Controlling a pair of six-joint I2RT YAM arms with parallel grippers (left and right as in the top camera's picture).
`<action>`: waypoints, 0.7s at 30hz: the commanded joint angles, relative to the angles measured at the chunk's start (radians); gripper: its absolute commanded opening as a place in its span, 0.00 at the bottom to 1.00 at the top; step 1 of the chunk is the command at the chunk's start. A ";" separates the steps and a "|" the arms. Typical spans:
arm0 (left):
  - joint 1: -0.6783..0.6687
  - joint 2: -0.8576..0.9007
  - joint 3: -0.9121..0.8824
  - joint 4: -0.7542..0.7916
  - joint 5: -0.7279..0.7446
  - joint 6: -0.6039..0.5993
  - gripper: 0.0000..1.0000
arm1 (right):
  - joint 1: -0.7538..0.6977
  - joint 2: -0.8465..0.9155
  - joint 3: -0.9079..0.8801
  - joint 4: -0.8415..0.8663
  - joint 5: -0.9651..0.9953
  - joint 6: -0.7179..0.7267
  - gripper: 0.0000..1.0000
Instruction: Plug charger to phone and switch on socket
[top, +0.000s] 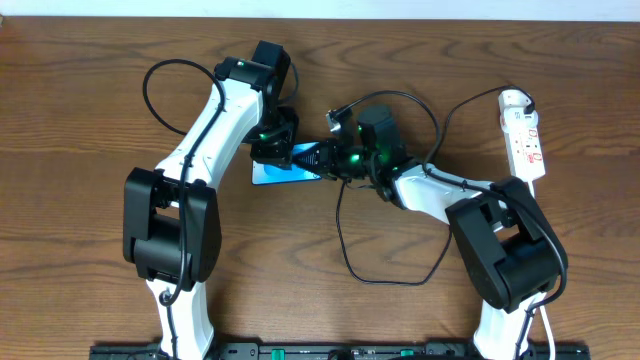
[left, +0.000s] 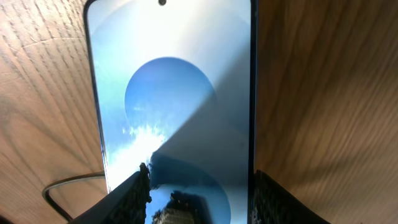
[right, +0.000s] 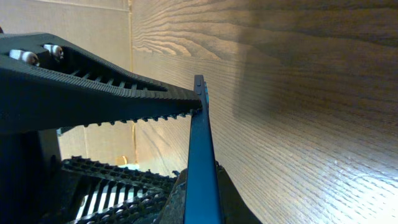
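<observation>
- Where the two arms meet mid-table, the phone (top: 285, 173) sits between both grippers, well apart from the socket (top: 523, 135) at the right edge of the table (top: 80, 120).
- Phone look: slim slab, bright blue screen with pale and darker blue round shapes, and a punch-hole camera at the top edge in the left wrist view. No text is readable on it.
- Left gripper (left: 199, 202): part open at the phone, not yet clamped, with the textured black fingers (left: 134, 196) near its lower end.
- Right gripper (right: 186, 146): jaws closed at the phone's right end. The toothed upper finger (right: 93, 93) touches the phone with its tip. Can't tell if it is actually gripping.
- Right wrist view shows the phone edge-on only, as a thin dark blue strip, with its lower part cut off by the frame. Can't tell if it lies flat or is tipped up.
- Charger (top: 345, 255): thin black cable looping on the table in front of the grippers. A small dark end near the right wrist (top: 335, 118) may be the plug tip, but it is too small to confirm.
- Socket: white strip with red marks, a black plug (top: 527, 100) in the far end and a white cord off the near end. Switch position is unreadable.
- The phone's port end is hidden under the grippers in the overhead view.
</observation>
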 joint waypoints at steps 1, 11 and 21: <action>-0.003 -0.024 0.000 -0.023 -0.009 0.023 0.52 | -0.063 -0.005 0.007 0.021 0.016 0.022 0.01; -0.001 -0.024 0.000 0.046 -0.005 0.327 0.52 | -0.195 -0.005 0.007 0.021 0.024 0.081 0.01; -0.001 -0.024 0.000 0.277 0.226 0.676 0.52 | -0.237 -0.005 0.007 0.203 0.057 0.258 0.02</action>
